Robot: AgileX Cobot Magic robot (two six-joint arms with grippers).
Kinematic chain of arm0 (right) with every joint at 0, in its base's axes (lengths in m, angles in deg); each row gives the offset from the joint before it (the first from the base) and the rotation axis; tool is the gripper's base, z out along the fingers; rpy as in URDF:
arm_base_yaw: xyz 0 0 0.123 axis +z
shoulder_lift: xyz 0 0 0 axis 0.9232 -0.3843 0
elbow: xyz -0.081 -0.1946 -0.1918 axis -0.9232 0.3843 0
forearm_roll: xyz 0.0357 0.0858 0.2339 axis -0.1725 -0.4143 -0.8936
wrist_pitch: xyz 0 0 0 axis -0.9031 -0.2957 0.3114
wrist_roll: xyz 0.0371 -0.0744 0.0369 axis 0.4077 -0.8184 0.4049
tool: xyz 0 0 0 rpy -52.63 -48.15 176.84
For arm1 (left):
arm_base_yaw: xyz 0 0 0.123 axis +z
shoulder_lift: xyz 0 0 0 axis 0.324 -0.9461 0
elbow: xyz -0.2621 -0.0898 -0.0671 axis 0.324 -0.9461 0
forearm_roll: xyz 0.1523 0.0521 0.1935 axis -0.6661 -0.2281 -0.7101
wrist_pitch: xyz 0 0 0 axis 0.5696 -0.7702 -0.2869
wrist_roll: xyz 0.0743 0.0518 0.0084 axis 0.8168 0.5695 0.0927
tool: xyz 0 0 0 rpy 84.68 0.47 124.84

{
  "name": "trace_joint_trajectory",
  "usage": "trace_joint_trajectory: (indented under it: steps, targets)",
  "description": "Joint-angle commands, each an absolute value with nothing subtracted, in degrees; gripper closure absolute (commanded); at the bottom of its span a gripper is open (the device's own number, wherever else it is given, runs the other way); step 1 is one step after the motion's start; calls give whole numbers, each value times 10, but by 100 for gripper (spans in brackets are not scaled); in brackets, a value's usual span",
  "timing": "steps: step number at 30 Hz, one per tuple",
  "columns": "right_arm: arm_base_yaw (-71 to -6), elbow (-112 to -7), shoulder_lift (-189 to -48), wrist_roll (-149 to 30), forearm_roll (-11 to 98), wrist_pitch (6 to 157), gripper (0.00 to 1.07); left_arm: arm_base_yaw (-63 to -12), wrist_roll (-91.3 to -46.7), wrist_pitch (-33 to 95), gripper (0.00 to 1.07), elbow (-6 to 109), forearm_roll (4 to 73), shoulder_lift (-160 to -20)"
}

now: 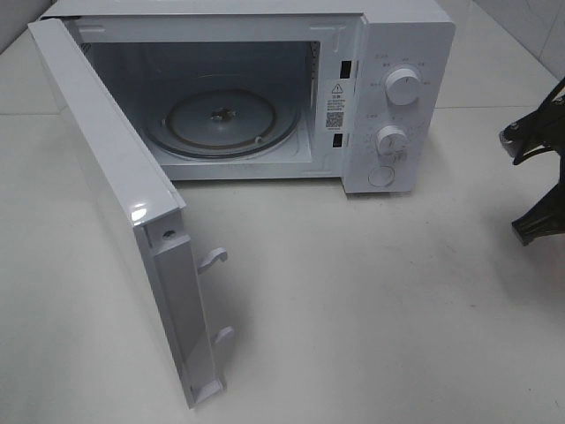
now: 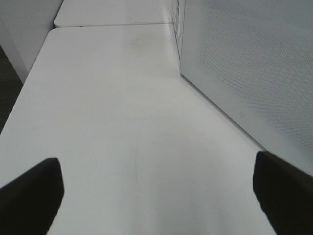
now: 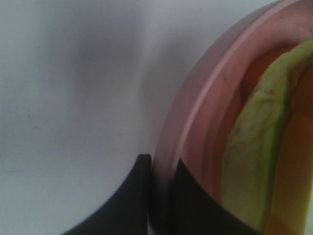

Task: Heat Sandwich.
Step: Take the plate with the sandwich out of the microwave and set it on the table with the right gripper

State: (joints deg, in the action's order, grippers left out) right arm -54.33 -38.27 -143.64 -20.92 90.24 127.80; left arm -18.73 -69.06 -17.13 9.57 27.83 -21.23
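Observation:
In the right wrist view my right gripper (image 3: 161,164) is shut on the rim of a round pink plate (image 3: 205,98), one finger outside the rim and one inside. The sandwich (image 3: 254,147) lies on that plate; only its green lettuce and an orange-red layer show, very close and blurred. Plate and sandwich are out of the exterior high view, where only part of the right arm (image 1: 538,168) shows at the right edge. My left gripper (image 2: 156,164) is open over bare table, with nothing between its fingers.
The white microwave (image 1: 388,88) stands at the back with its door (image 1: 115,203) swung wide open to the left. Its glass turntable (image 1: 221,124) holds nothing. The door's outer face (image 2: 244,63) stands close beside the left gripper. The white table (image 1: 353,309) spreads out in front.

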Motion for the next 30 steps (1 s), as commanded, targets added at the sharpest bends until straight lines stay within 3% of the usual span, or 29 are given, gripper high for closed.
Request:
trace_joint_trajectory:
  steps: [1,30]
  targets:
    - [-547,-388,-1458,-170,940,1272,107,-184,-690,-167,7,94,277,-197]
    - [-547,-337,-1565,-49,1009,1197,107,-184,-690,-167,7,94,277,-197]
